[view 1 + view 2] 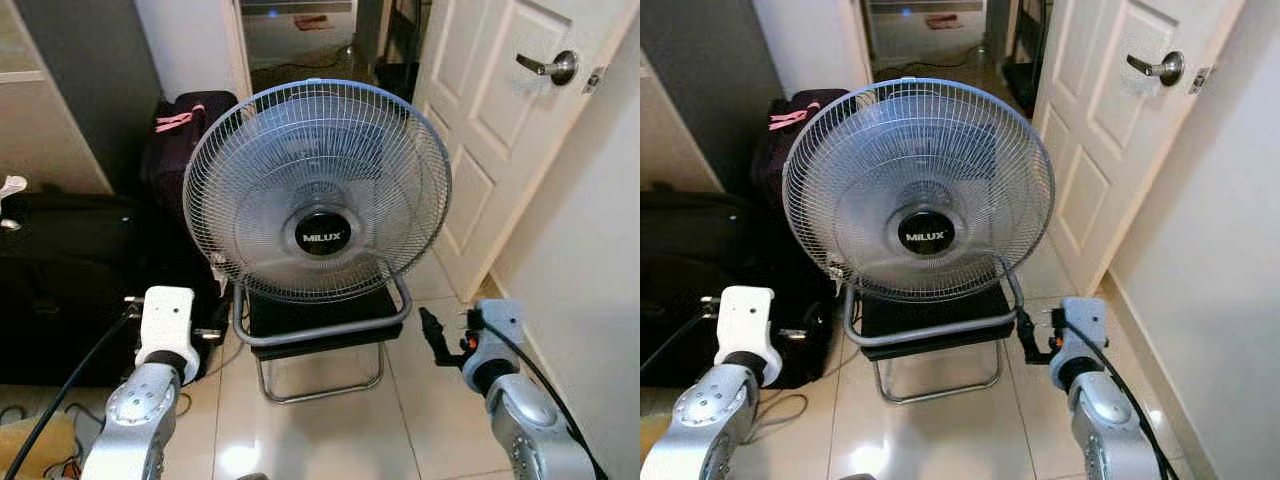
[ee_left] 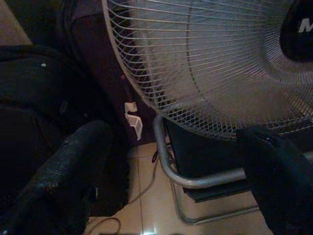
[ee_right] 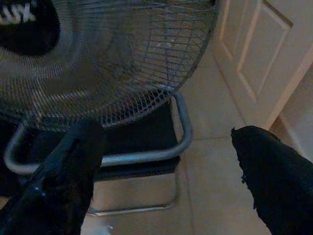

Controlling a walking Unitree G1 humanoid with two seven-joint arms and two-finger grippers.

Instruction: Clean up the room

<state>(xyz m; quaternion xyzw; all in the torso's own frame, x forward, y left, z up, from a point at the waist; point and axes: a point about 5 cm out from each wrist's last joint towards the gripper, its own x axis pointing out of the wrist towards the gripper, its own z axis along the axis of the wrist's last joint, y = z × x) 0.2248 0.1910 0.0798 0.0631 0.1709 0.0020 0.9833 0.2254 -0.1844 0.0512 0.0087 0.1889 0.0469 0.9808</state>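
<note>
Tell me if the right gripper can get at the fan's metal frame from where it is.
Probably yes: the right gripper is open beside the metal frame under the fan, with nothing between them.

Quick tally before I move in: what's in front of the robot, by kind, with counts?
Fans: 1, the MILUX fan
Metal stands: 1, the frame under it
Bags: 2, the dark bag with pink strap and the black suitcase
Doors: 1, the white door
Total: 5

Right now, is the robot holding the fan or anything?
Nothing. The left gripper and right gripper are open, short of the fan.
</note>
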